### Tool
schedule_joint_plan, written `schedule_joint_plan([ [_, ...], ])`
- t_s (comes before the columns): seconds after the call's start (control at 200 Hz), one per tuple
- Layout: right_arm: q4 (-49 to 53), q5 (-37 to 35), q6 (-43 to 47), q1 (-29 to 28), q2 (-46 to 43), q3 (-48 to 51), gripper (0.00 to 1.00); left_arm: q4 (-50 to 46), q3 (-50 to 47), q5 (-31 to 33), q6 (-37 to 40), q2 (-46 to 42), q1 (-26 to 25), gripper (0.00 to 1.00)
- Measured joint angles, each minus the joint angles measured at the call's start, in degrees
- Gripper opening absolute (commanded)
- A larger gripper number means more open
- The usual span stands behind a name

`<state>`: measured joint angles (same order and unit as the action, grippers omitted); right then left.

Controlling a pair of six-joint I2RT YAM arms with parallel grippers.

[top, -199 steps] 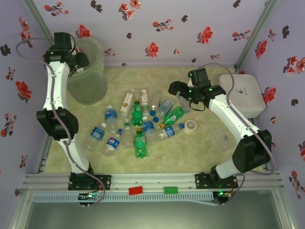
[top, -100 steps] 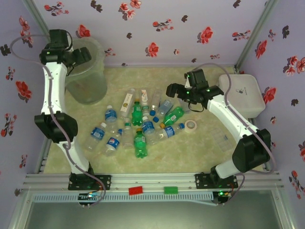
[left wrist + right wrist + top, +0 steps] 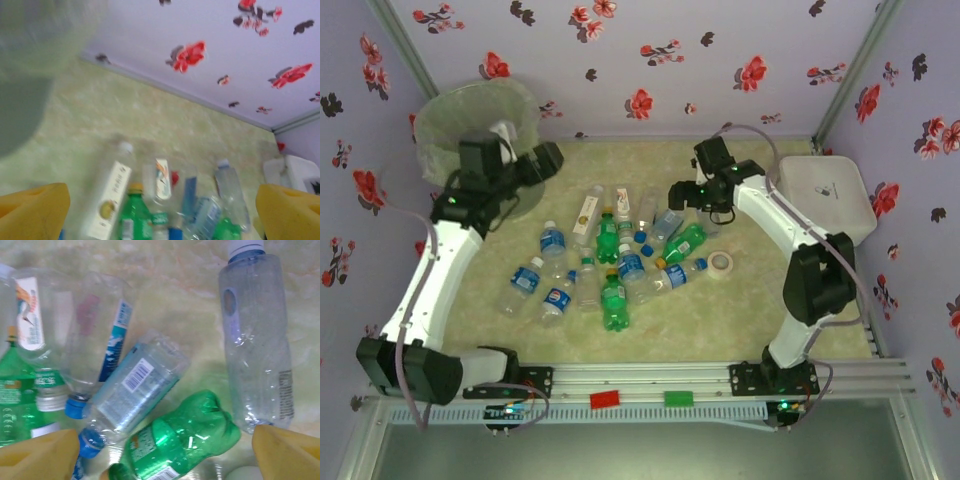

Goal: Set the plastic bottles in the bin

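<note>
Green-lined bin [image 3: 455, 115] overhead, barcoded bottle [image 3: 135, 385] wrist-close

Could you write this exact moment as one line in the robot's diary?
left hand: open, empty, beside bin | right hand: open, empty, over bottles | bottles: heaped outside bin

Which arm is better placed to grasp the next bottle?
Right: the right gripper, open, hangs over the bottles, above a green bottle. The left gripper is beside the bin, off the pile.
</note>
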<state>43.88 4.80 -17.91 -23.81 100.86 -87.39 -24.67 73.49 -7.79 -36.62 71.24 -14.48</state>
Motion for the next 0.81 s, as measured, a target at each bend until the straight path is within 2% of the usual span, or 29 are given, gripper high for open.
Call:
schedule_joint_plan([
  [0.135,3.91,-1.97,4.09,1.09,5.6,-5.64,0.85,5.99,-6.49,0.09,-5.95,0.2,-5.99,1.0],
  [0.415,7.65,-4.52,8.39,5.99,14.93,-13.14,0.8,13.53,-6.69,0.22,-10.16,6.73,-15.8,1.0],
  [0.6,8.7,-4.63,9.27,7.61,19.37,-16.0,0.78,12.96,-5.2,0.22,-10.73,12.28,-18.29,1.0],
  [0.805,8.83,-4.63,9.79,7.87,23.63,-17.51,0.74,11.34,-2.6,0.17,-10.67,13.99,-18.73,1.0],
])
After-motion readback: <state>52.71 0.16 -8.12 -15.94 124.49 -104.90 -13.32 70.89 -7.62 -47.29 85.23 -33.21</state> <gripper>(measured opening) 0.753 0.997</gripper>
